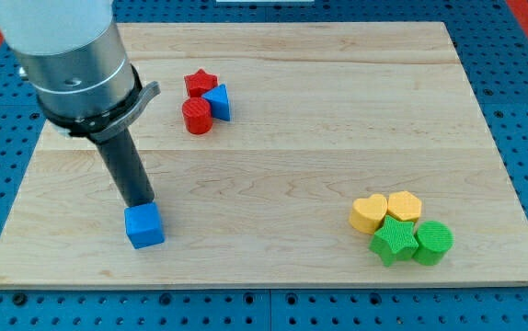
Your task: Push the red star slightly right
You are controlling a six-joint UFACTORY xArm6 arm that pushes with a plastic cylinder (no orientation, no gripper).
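The red star lies on the wooden board at the view's upper left. It touches a blue triangular block at its lower right and a red cylinder just below. My tip is far below and left of the star, right at the top edge of a blue cube.
At the view's lower right sits a cluster: a yellow heart, a yellow hexagon, a green star and a green cylinder. The arm's grey body covers the board's upper left corner.
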